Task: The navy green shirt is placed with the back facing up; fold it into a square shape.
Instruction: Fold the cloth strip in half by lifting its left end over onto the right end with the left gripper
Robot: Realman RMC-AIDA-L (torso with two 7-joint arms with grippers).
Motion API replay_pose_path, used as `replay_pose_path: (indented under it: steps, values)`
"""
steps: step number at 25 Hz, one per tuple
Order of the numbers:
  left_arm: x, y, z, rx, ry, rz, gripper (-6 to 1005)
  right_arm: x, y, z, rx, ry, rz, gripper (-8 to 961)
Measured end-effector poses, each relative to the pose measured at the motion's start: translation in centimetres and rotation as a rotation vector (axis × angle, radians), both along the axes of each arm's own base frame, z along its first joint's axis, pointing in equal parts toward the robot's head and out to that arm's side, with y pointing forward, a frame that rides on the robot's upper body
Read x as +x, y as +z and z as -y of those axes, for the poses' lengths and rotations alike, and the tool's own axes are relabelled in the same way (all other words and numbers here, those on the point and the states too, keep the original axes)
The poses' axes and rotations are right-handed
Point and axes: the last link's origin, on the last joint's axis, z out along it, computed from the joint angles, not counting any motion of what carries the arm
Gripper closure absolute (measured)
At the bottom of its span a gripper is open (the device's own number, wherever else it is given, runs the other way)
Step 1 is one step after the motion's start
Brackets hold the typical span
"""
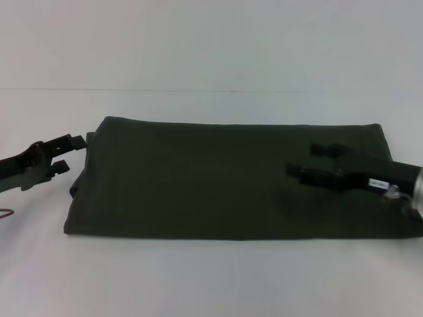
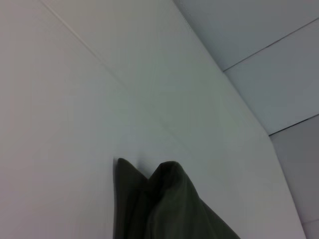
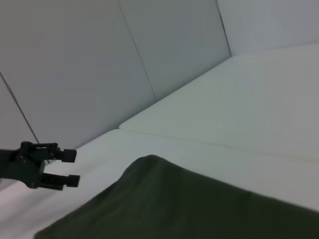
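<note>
The navy green shirt point(image 1: 198, 178) lies flat on the white table as a wide, smooth rectangle, with its right end running out of the head view. One folded corner of the shirt point(image 2: 159, 204) shows in the left wrist view, and its edge point(image 3: 189, 204) in the right wrist view. My left gripper point(image 1: 76, 153) is just off the shirt's left far corner, open, with nothing between its fingers. It also shows as the left gripper point(image 3: 76, 168) in the right wrist view, clear of the cloth. My right gripper point(image 1: 301, 160) is over the shirt's right part, open and holding nothing.
The white table point(image 1: 211, 284) extends in front of and behind the shirt. A seam point(image 1: 132, 90) crosses the table behind the shirt, and pale wall panels point(image 3: 124, 59) rise beyond the table's far edge.
</note>
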Motion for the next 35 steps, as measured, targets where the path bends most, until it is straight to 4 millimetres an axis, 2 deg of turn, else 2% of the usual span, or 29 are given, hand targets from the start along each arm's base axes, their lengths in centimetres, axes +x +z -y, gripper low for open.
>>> replay_pose_path:
  steps: [3,8,16,21,32,35]
  values:
    - [0.4,-0.1,-0.2,-0.024,-0.003,0.006,158,-0.9,-1.0,-1.1,0.049,0.062,0.061,41]
    - [0.9,-0.2,-0.5,-0.035,-0.016,0.01,157,-2.3,-2.3,-3.0,0.074,0.071,0.116,41]
    - [0.9,0.2,-0.7,-0.042,-0.024,-0.002,157,-3.4,-4.6,-2.6,0.003,0.217,0.24,42]
    - [1.1,0.3,-0.7,-0.053,-0.036,-0.004,158,-3.4,-4.7,-2.6,-0.01,0.237,0.265,177]
    - [1.4,0.1,-0.5,-0.073,-0.057,0.0,157,-3.6,-4.8,-2.1,-0.032,0.26,0.252,651]
    - [1.3,0.2,-0.4,-0.084,-0.051,-0.005,157,-3.6,-4.8,-2.0,-0.034,0.258,0.249,716]
